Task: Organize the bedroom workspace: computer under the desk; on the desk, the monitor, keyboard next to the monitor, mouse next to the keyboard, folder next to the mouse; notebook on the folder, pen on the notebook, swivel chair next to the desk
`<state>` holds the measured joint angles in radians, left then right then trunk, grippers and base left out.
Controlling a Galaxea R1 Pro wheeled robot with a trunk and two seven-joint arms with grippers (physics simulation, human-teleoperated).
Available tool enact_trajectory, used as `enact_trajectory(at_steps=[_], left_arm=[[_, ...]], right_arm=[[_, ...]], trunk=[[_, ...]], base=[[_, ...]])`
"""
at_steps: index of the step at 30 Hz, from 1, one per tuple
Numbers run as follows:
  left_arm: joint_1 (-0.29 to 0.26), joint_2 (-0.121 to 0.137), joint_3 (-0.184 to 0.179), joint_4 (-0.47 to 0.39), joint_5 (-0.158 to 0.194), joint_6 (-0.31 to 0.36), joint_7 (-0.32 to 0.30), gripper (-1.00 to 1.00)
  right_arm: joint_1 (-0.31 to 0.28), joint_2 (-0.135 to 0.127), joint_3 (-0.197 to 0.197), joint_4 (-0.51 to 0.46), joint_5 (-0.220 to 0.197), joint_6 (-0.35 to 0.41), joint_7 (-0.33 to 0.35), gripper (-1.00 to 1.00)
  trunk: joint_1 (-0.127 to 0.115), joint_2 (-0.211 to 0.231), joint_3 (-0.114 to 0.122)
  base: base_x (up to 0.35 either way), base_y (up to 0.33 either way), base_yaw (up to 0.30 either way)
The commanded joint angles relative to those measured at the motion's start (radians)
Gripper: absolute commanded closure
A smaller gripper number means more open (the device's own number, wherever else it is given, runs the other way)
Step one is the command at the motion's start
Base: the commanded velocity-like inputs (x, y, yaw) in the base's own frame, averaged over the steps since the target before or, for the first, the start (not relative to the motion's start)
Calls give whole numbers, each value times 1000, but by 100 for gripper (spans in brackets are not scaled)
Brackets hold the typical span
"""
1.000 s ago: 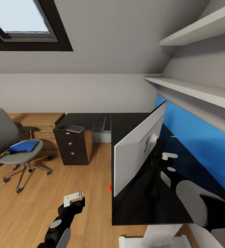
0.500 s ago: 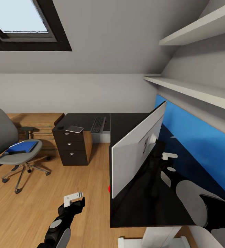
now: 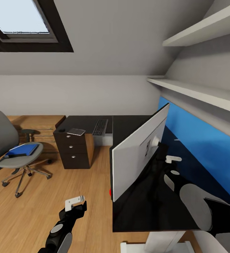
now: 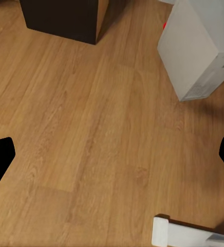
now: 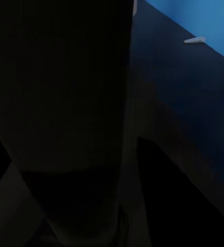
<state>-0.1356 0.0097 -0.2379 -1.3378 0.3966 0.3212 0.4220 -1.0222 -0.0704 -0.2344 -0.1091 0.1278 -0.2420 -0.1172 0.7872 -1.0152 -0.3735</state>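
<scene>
- We see the grey padded chair (image 3: 4, 144) well left of the bench (image 3: 143, 207), the flat blue folder (image 3: 23, 150) on its seat.
- Our left hand (image 3: 75, 203) hangs open over wood floor.
- The slim keyboard (image 3: 100, 127) lies on the glossy black top; the boxy grey computer (image 4: 197, 46) stands on the floor.
- The monitor (image 3: 138, 156) has swung a little further left, so we judge its placing unfinished.
- Our right hand (image 3: 172, 160) sits behind it; we cannot tell its grip.

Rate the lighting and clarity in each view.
Head view: evenly lit and sharp, with the blue wall reflected in the glossy desk. Left wrist view: bright, clear wood floor and computer. Right wrist view: almost black, pressed close to the monitor, detail lost.
</scene>
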Motion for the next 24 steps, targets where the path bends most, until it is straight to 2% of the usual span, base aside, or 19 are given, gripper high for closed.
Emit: enact_trajectory(at_steps=[1,24], left_arm=[[-1,1,-3,-1,8,2,9,-100],[-1,3,0,-1,8,2,12,-100]], right_arm=[[-1,1,0,2,7,-4,1,100],[-1,3,0,2,7,0,-1,100]], trunk=[[0,-1,-1],[0,-1,-1]], base=[[0,0,0],[0,0,0]])
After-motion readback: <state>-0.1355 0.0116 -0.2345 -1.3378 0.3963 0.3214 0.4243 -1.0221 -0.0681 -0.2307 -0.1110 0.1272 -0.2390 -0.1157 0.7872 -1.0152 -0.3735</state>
